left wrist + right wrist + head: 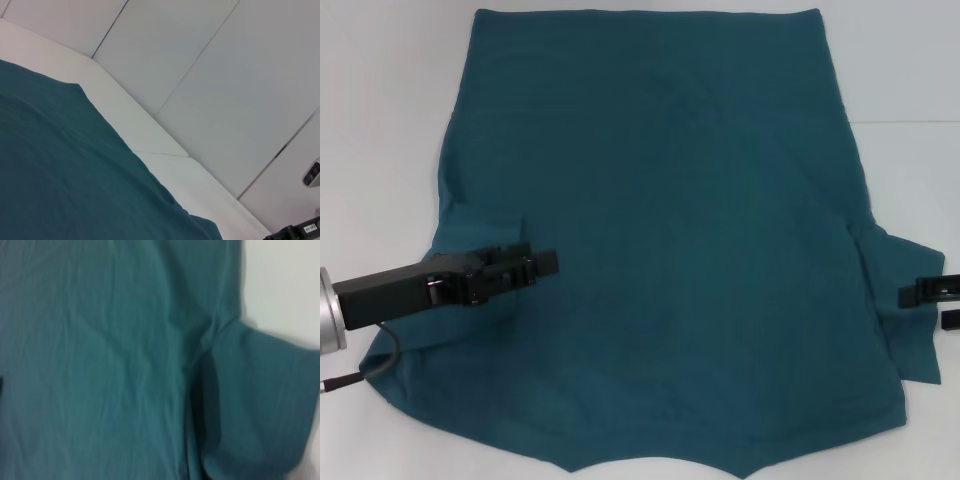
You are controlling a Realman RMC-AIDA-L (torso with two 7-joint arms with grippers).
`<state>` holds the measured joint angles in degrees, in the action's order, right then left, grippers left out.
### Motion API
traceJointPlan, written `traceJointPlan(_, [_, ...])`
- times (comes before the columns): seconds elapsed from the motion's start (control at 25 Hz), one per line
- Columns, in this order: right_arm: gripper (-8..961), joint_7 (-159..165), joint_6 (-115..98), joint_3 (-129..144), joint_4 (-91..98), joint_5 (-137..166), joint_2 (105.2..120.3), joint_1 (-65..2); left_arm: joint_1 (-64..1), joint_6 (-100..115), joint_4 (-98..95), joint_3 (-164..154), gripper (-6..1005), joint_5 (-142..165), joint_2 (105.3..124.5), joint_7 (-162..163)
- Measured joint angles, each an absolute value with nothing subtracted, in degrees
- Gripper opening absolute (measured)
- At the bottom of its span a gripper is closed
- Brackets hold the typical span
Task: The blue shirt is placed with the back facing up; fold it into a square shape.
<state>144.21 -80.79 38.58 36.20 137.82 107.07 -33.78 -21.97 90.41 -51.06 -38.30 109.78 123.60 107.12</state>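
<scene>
The blue shirt (pixel 660 240) lies spread flat on the white table (pixel 380 90), plain side up, its straight hem at the far edge and the collar end at the near edge. It covers most of the work surface. The left sleeve is tucked in against the body of the shirt, leaving a small fold of cloth near the left side; the right sleeve (pixel 910 320) still sticks out onto the table at the right.

The left gripper (pixel 535 268) reaches in from the left and sits above the shirt's left part, over the folded sleeve area, its dark fingers pointing right toward the middle of the cloth. They are partly open with nothing between them, though whether they touch the fabric is hard to tell.

The right gripper (pixel 932 300) is at the right edge of the scene, just beside the outstretched right sleeve. Two dark fingers (pixel 925 290) show with a clear gap between them, spread apart and holding nothing.

The right wrist camera looks down on the sleeve (pixel 260 405) and its seam, cloth lightly wrinkled.
</scene>
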Motion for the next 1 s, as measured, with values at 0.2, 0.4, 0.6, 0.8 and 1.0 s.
traceJointPlan(0.2, [795, 142.58, -79.64, 38.58, 36.20, 137.80, 107.96, -34.29, -21.97, 90.38, -51.07, -38.29, 631, 109.78, 123.58, 107.13])
traceJointPlan(0.4, [793, 142.07, -79.34, 38.36, 36.17, 137.77, 108.66, -34.71, -21.91, 90.43, -51.07, -38.23, 631, 109.78, 123.58, 107.14])
traceJointPlan(0.6, [791, 142.30, -79.31, 37.88, 36.12, 137.09, 108.69, -34.59, -21.88, 90.45, -51.06, -38.23, 631, 109.78, 123.57, 107.14])
traceJointPlan(0.8, [789, 143.25, -79.25, 38.46, 35.79, 137.75, 108.68, -34.57, -21.88, 90.61, -51.07, -37.54, 632, 109.74, 123.58, 107.14])
traceJointPlan(1.0, [786, 143.63, -79.16, 39.02, 35.63, 140.32, 108.63, -34.88, -21.88, 90.96, -51.09, -36.33, 632, 109.19, 123.57, 107.14])
